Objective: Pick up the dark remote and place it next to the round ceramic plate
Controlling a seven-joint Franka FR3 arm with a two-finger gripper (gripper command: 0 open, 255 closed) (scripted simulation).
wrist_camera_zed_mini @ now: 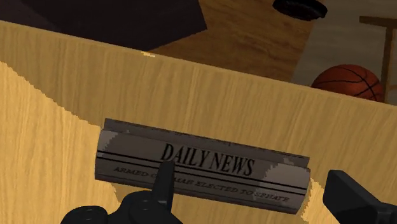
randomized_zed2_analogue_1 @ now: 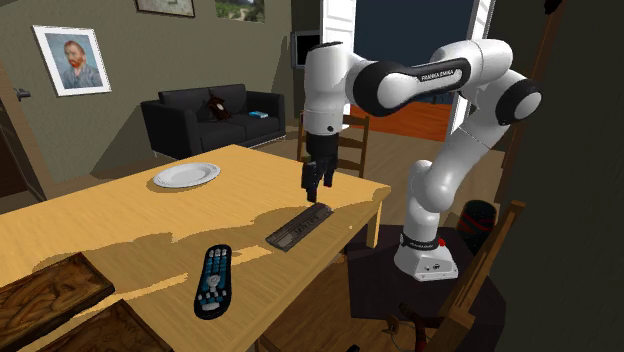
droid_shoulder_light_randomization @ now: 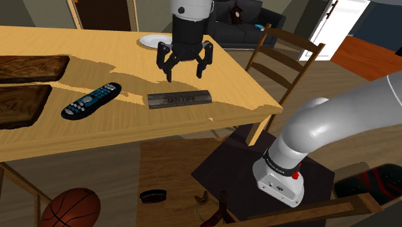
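Shoulder view: end effector (droid_shoulder_light_randomization: 184, 74) hangs open & empty over folded newspaper (droid_shoulder_light_randomization: 180, 99) on worktop (droid_shoulder_light_randomization: 238, 90), prob. not yet aligned w/ dark remote (droid_shoulder_light_randomization: 91, 100), far from plate (droid_shoulder_light_randomization: 154, 41).

The remote (droid_shoulder_light_randomization: 92, 100) I am to fetch is a long, dark handset, black shading to deep blue, with rows of pale buttons along its face. It lies flat and face up on the light wooden table (droid_shoulder_light_randomization: 238, 90), set slantwise in the shoulder view. The plate (droid_shoulder_light_randomization: 149, 41) is round, white and shallow, and sits right way up close to the table's far edge in that same view. The two are well apart, with bare wood between them.
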